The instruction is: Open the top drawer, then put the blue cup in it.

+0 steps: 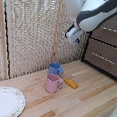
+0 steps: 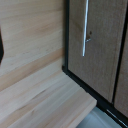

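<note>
The gripper is hanging high beside the chest; its jaws are wide open, and nothing is showing in its grasp. The top drawer is sitting shut just beside it. The blue cup is standing on the wooden table, touching the pink mug, near a yellow block and a patterned plate. No writing is readable.

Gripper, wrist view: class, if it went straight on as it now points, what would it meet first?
Probably the dark-brown drawer front with its silver bar handle; depth is unclear.
</note>
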Motion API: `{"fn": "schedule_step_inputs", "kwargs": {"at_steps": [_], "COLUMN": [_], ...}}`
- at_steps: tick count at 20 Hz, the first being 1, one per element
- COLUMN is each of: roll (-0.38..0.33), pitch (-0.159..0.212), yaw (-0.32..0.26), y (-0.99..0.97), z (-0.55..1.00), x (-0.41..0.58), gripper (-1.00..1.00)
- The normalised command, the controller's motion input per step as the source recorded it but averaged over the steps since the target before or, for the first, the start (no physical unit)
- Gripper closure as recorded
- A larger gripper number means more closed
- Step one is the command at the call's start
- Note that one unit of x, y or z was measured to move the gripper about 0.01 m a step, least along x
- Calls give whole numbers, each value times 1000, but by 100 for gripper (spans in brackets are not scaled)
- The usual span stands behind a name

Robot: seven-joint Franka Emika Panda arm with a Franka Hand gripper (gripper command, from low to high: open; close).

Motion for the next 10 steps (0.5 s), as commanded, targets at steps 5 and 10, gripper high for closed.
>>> {"fn": "schedule_step_inputs", "kwargs": {"at_steps": [5, 10], "roll": [-341, -329], "pitch": [-32, -8], "yaw": [114, 123], "y": [-289, -240], "z": [19, 87], "x": [-47, -111], "gripper": [-100, -100]}}
